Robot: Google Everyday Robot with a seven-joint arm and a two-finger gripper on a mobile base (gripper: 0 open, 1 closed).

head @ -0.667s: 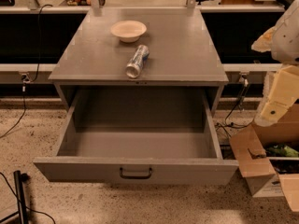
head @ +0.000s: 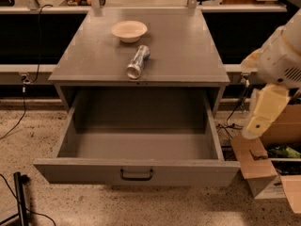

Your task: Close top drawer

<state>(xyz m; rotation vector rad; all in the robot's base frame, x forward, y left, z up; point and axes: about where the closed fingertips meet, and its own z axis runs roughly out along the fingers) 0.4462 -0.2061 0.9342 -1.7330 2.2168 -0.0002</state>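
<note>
**Speckled floor, drawer gaping**

Camera view: floor [head: 28, 135], grey cabinet [head: 188, 55], bowl [head: 129, 30] and can [head: 138, 61] lying on top. Below, the top drawer [head: 84, 172] is pulled right out, handle [head: 136, 175] towards us. At right the gripper [head: 263, 114] hangs apart from it, probably ahead of a push; it's open

Nothing here can be read. The can [head: 138, 61] lying on the tabletop [head: 188, 55] above the open top drawer [head: 136, 171] carries a blue-and-white print, but I cannot make out any words. The gripper [head: 256, 121] hangs just right of that drawer.
</note>
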